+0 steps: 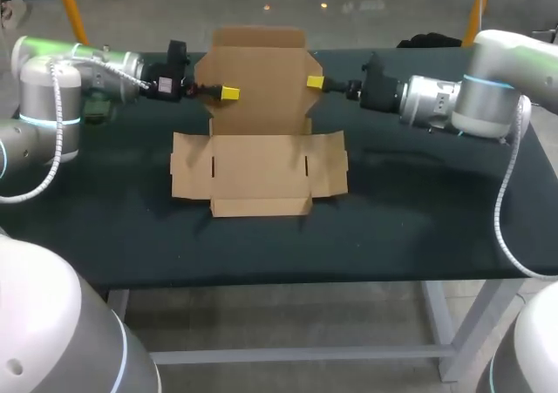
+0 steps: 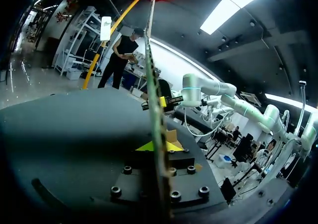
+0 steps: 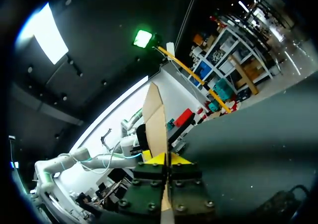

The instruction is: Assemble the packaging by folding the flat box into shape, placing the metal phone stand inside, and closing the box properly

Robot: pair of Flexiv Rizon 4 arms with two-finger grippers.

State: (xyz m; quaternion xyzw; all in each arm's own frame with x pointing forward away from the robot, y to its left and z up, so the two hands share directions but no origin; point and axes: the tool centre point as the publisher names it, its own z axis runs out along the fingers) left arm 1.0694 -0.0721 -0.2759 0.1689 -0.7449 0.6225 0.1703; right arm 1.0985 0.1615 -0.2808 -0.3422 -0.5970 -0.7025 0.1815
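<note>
A flat cardboard box (image 1: 259, 171) lies toward the dark bench's (image 1: 418, 210) far edge, rear flap (image 1: 259, 79) raised, left claw (image 1: 230, 92) and right claw (image 1: 315, 82) each clamped on its side edges.

Clamped edge-on in the left pincer (image 2: 159, 145) and the right pincer (image 3: 166, 158), the raised panel of the box (image 1: 260, 162) covered each yellow tip's inner face. In the head view it hid the worktop (image 1: 392, 219) strip at 12 o'clock. The left arm (image 1: 78, 66) and right arm (image 1: 462, 97) ran off the picture at 9 and 3 o'clock.

Ceiling panels (image 2: 238, 5) glare overhead (both wrist views); table (image 1: 392, 227) dim w/ soft shadows.
</note>
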